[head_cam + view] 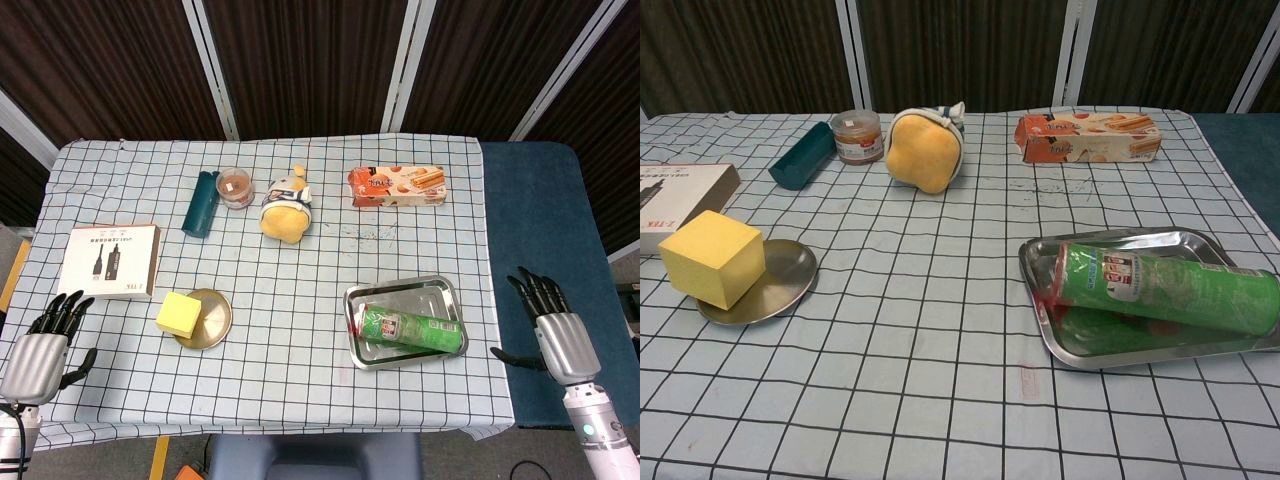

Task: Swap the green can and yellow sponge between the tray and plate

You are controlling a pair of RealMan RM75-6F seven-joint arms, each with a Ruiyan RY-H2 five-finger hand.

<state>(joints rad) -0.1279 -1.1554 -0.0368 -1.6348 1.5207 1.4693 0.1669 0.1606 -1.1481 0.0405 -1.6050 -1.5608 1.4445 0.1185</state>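
A green can (412,330) (1165,286) lies on its side in the steel tray (432,291) (1110,243) at the right front of the table. A yellow sponge block (179,313) (712,257) sits on the left edge of a round brass plate (214,318) (780,275) at the left front. My left hand (45,345) hovers open at the table's front left corner, fingers spread, well left of the plate. Off the table's right edge, my right hand (555,330) is open too, holding nothing. Neither hand shows in the chest view.
At the back stand a teal container (200,204) (801,156), a small jar (236,187) (857,136), a yellow plush toy (286,209) (925,150) and a biscuit box (397,186) (1087,137). A white product box (111,260) (675,195) lies at the left.
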